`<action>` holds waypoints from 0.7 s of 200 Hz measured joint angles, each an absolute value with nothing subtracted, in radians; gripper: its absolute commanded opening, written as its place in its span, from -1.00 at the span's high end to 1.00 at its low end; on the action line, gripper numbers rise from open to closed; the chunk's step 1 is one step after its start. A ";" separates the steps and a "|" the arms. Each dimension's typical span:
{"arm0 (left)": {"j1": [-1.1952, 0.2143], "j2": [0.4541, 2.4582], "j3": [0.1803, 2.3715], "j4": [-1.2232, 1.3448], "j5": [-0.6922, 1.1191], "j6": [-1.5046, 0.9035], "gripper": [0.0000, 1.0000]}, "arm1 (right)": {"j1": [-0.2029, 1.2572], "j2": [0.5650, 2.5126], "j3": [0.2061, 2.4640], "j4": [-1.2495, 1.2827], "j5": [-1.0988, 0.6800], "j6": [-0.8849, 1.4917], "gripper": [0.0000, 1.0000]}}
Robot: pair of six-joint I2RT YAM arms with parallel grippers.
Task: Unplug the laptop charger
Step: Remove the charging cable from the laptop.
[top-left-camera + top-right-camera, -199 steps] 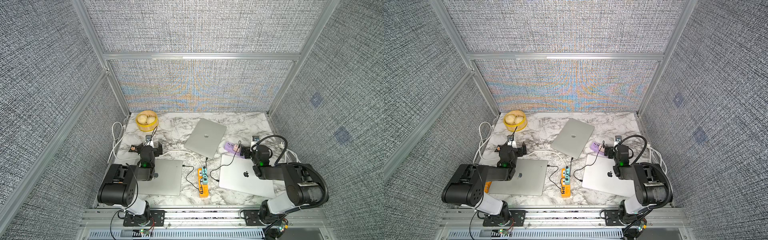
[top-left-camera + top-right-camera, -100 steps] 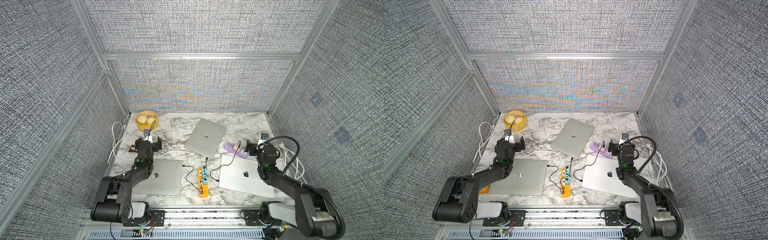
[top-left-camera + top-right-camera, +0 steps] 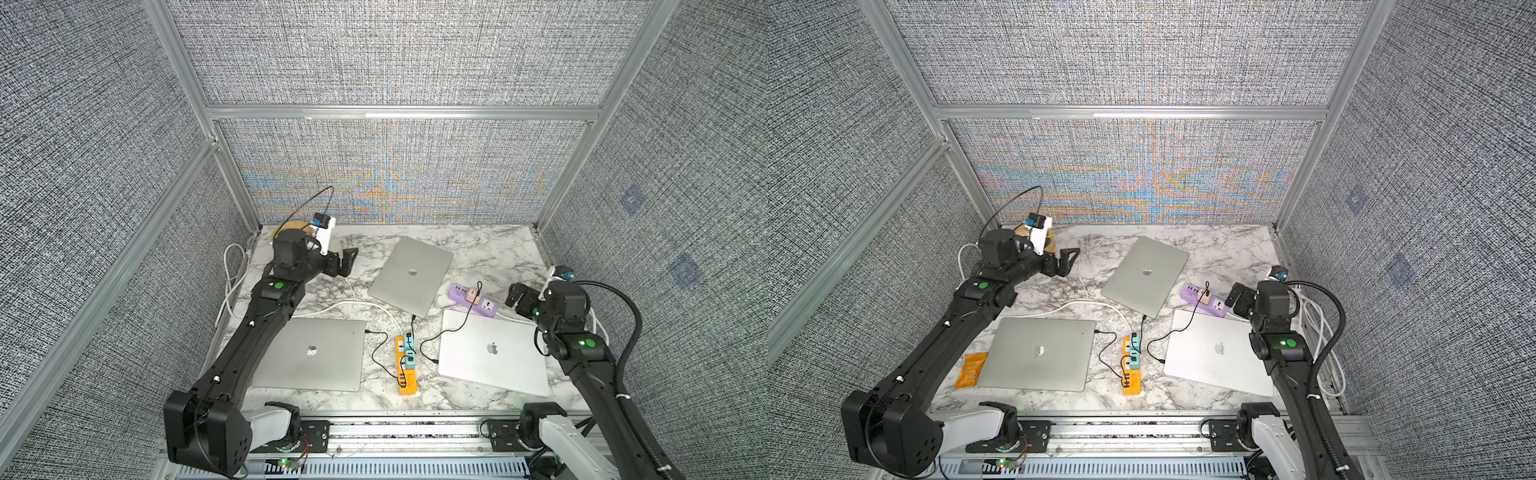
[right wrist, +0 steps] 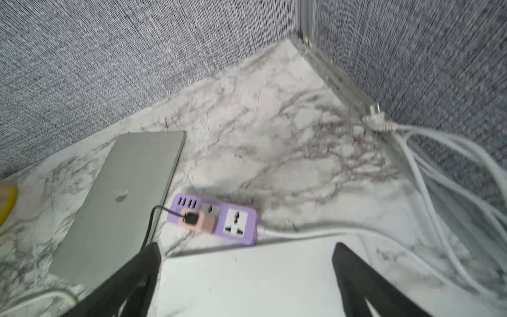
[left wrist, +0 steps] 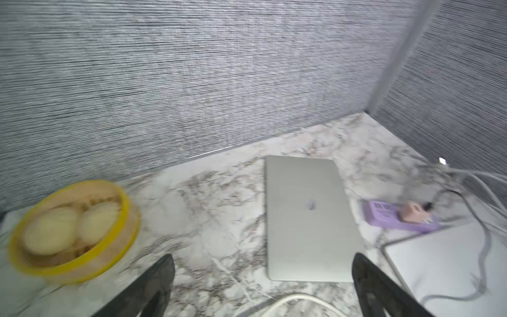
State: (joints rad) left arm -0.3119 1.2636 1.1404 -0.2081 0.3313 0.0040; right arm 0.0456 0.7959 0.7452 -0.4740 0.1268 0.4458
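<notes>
Right now both pincers gape empty: left gripper [image 3: 348, 260] over the marble tabletop [image 3: 478, 249], right gripper [image 3: 516, 298] high in the air to the right of the purple power strip [image 3: 488, 307], where the pink charger [image 3: 471, 293] sits plugged in.

Bright and even, lit from above. Sharp in both top views, but with rainbow ripples on the back wall [image 3: 382, 183]. Smeared and fuzzy in both wrist views, worst at the yellow basket [image 5: 74, 230]. Soft grey shadow beside the purple power strip [image 4: 214, 216].
</notes>
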 measured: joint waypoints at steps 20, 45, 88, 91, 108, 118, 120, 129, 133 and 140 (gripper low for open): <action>-0.439 1.308 1.256 -0.350 0.363 0.069 -1.00 | 0.046 0.780 0.770 -0.648 0.040 0.528 -0.97; -0.585 1.393 1.395 -0.534 0.369 0.173 -0.99 | 0.047 0.785 0.783 -0.810 -0.126 0.629 -0.95; -0.813 1.537 1.508 -0.780 0.290 0.345 -1.00 | 0.060 0.850 0.711 -0.901 -0.403 0.725 -0.91; -0.828 1.547 1.515 -0.794 0.281 0.357 -1.00 | 0.060 0.856 0.708 -0.905 -0.417 0.726 -0.91; -0.886 1.596 1.548 -0.842 0.243 0.401 -0.94 | 0.060 0.889 0.693 -0.905 -0.488 0.725 -0.87; -0.915 1.629 1.571 -0.865 0.226 0.419 -0.90 | 0.060 0.910 0.680 -0.903 -0.522 0.722 -0.86; -0.921 1.638 1.577 -0.868 0.224 0.423 -0.89 | 0.061 0.914 0.677 -0.903 -0.529 0.722 -0.85; -0.949 1.674 1.603 -0.884 0.204 0.439 -0.85 | 0.061 0.926 0.662 -0.900 -0.559 0.717 -0.83; -0.960 1.689 1.615 -0.892 0.199 0.443 -0.82 | 0.061 0.931 0.653 -0.894 -0.571 0.715 -0.81; -0.983 1.719 1.640 -0.905 0.187 0.452 -0.79 | 0.061 0.936 0.635 -0.881 -0.592 0.710 -0.78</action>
